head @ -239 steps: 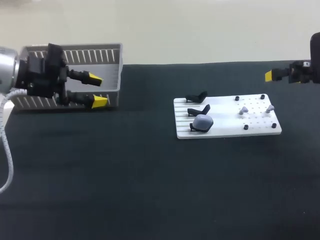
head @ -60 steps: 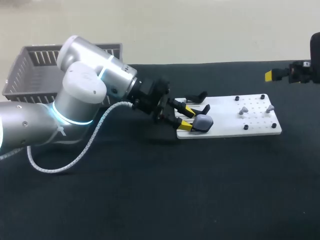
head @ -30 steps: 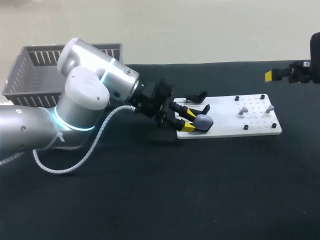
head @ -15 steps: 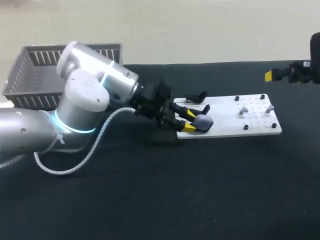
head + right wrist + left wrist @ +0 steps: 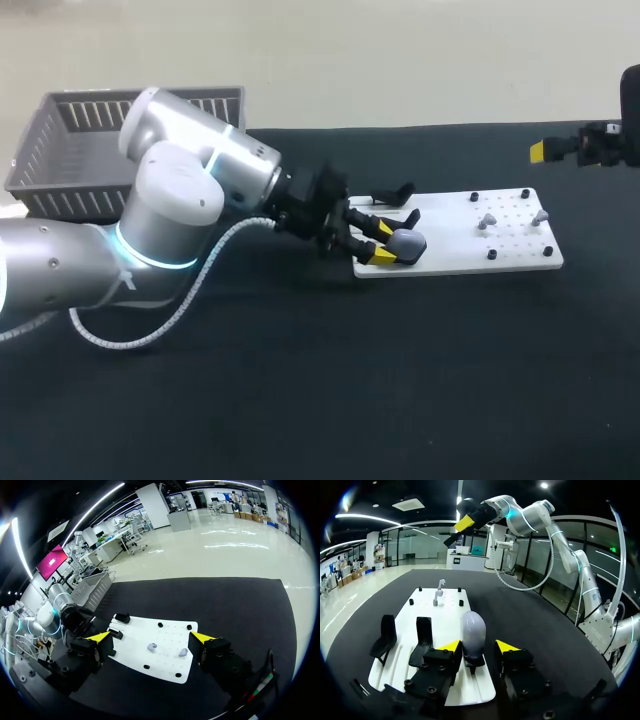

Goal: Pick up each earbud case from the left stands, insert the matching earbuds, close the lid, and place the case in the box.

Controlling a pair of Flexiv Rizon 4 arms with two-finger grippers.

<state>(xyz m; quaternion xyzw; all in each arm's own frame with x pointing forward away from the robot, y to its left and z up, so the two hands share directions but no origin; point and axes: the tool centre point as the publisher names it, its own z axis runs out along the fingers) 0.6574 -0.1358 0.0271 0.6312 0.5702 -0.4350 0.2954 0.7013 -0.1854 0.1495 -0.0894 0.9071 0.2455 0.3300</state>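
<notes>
A grey-blue earbud case (image 5: 408, 243) rests on the nearest of three black stands at the left end of a white board (image 5: 520, 255). My left gripper (image 5: 383, 244) is at the board's left edge, open. In the left wrist view the case (image 5: 473, 630) stands between the yellow fingertips (image 5: 451, 645), with a gap visible on one side. The two other stands (image 5: 385, 637) are bare. Two pale earbuds (image 5: 488, 220) sit on pegs at the board's right end. My right gripper (image 5: 560, 150) hangs open, high at the far right; its wrist view looks down on the earbuds (image 5: 150, 646).
A grey slatted basket (image 5: 60, 150) stands at the table's far left corner, behind my left arm. Small black pegs (image 5: 492, 255) mark the board's right half. The table top is dark cloth.
My left gripper has edged slightly further around the case and its fingers have narrowed a little. The right arm has not moved.
</notes>
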